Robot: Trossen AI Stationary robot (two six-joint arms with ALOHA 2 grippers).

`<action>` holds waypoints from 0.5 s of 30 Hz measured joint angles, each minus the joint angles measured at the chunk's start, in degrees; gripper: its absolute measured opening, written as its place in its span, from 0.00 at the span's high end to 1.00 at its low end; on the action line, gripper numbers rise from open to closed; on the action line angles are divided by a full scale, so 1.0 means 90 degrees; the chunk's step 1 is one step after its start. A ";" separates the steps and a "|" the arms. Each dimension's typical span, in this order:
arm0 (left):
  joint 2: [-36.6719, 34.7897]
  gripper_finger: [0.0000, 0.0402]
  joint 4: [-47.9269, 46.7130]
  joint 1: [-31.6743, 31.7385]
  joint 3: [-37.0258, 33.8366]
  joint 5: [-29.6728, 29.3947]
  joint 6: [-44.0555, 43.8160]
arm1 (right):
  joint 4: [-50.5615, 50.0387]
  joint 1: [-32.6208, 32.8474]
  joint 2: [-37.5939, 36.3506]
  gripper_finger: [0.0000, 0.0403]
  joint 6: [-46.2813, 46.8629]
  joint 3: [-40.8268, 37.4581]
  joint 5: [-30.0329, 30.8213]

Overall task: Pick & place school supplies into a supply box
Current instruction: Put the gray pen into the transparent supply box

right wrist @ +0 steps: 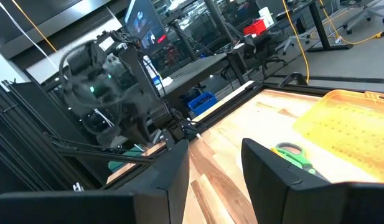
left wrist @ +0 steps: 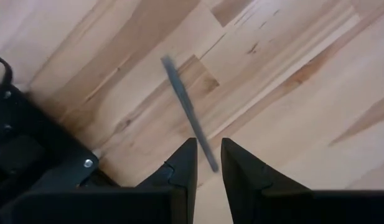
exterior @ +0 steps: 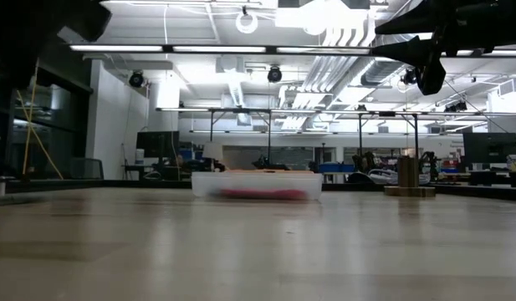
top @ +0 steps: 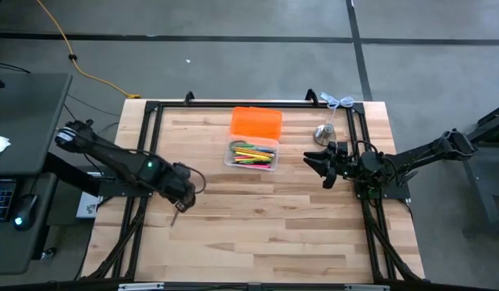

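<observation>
Left end effector (left wrist: 208,163) hovers above thin grey pencil (left wrist: 187,109).

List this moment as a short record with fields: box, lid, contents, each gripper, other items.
supply box: clear, open, at the table's far middle
lid: orange, folded back flat behind the box
contents: mixed pens and pencils lying inside
left gripper: above the table's left side, fingers part open above a thin dark pencil that lies on bare wood
right gripper: raised at the table's right, open, holding nothing
other items: silvery bell at the far right; green-handled scissors by the lid
</observation>
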 joint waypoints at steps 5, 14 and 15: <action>0.0000 0.75 0.0580 -0.0148 -0.0589 -0.0035 -0.0231 | 0.0000 0.0000 0.0000 0.69 0.0000 -0.0001 0.0000; 0.0000 0.55 0.1129 -0.0133 -0.1249 0.0051 -0.0248 | -0.0411 0.0000 -0.0003 0.69 0.0147 -0.0002 -0.0134; 0.0000 0.52 0.1163 -0.0133 -0.1299 0.0051 -0.0249 | -0.0496 0.0000 -0.0005 0.69 0.0190 -0.0002 -0.0136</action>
